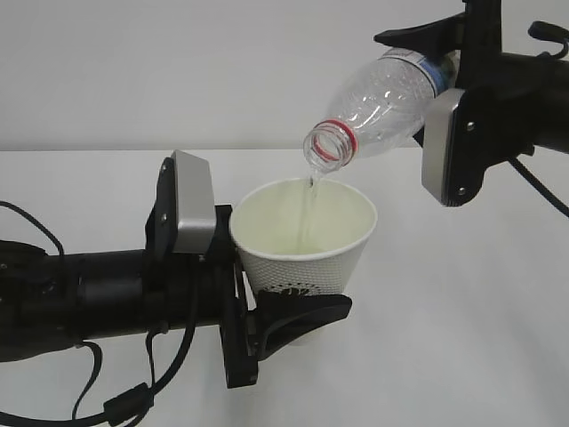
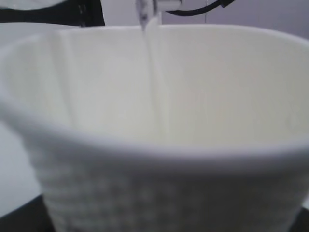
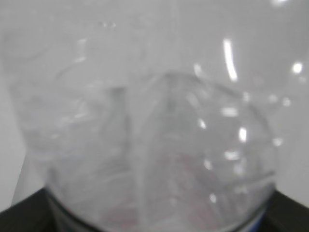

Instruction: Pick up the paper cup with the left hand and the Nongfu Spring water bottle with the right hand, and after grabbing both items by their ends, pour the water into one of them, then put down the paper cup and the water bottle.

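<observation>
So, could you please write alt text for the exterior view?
The right hand tilts the Nongfu Spring water bottle mouth-down, and a thin stream of water falls into the paper cup. The left hand grips the cup above a white table.

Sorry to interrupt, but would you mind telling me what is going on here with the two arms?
The left hand holds the paper cup upright above the white table. The right hand holds the Nongfu Spring water bottle tipped mouth-down over the cup's rim. A thin stream of water is running from the open bottle mouth into the cup. The pour is underway; neither item has been set down yet.
</observation>
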You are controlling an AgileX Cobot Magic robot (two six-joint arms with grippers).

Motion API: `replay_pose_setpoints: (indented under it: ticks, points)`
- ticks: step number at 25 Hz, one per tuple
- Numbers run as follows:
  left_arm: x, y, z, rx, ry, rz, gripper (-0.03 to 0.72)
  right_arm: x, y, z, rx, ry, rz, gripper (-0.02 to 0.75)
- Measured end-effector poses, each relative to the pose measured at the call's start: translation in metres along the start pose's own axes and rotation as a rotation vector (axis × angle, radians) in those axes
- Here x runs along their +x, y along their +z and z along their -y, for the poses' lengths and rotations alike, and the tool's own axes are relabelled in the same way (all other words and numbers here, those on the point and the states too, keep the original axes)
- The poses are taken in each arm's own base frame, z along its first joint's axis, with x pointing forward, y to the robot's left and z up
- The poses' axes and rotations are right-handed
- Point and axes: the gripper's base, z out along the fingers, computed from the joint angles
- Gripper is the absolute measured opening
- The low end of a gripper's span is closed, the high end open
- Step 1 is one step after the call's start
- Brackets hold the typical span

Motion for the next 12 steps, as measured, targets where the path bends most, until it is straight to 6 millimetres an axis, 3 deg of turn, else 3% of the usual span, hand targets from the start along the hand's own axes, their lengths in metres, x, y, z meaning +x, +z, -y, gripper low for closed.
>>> replay_pose_setpoints:
  ticks: [12]
  points:
    - [0.0001, 0.0, 0.0004, 0.004, 0.0, -0.001, 0.507, 0.0, 0.0, 0.0, 0.0, -0.013, 0.0, 0.512]
